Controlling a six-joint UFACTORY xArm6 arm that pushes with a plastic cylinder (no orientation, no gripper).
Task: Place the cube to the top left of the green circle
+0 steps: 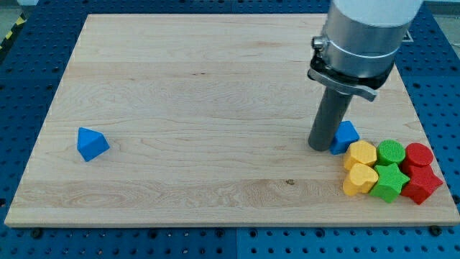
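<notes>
A blue cube (346, 136) lies at the view's right, just up and left of the cluster of blocks. A green circle (391, 152) sits in that cluster, to the right of the cube and slightly lower. My tip (320, 147) rests on the board right against the cube's left side. The rod rises from it to the grey arm body at the view's top right.
Cluster at the view's lower right: yellow hexagon (360, 154), yellow heart (359, 179), green star (389, 182), red circle (419, 155), red block (421, 184). A blue triangular block (91, 143) lies alone at the view's left. The board's right edge is close to the cluster.
</notes>
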